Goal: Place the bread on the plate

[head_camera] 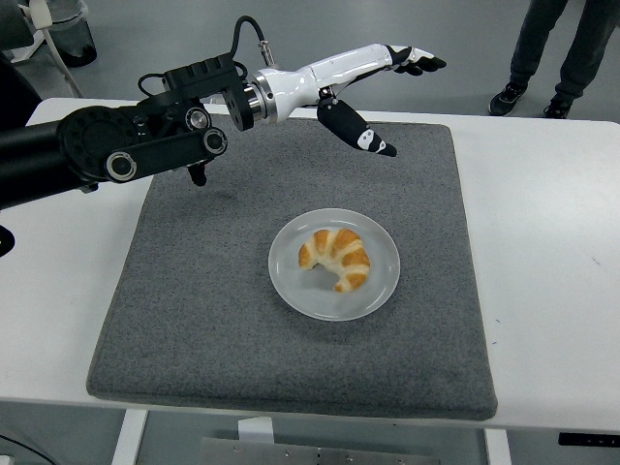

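A golden croissant (336,258) lies in the middle of a round white plate (291,283), which sits on the grey mat (194,291). My left hand (392,97) hangs high above the mat's far edge, well clear of the plate. Its white fingers are stretched out, the thumb pointing down and right, and it holds nothing. The black left arm (116,155) comes in from the left edge. The right arm is out of view.
The grey mat covers most of the white table (552,252). A person's legs and shoes (528,92) stand on the floor beyond the table's far right corner. A small pale object (222,86) lies on the floor behind the table.
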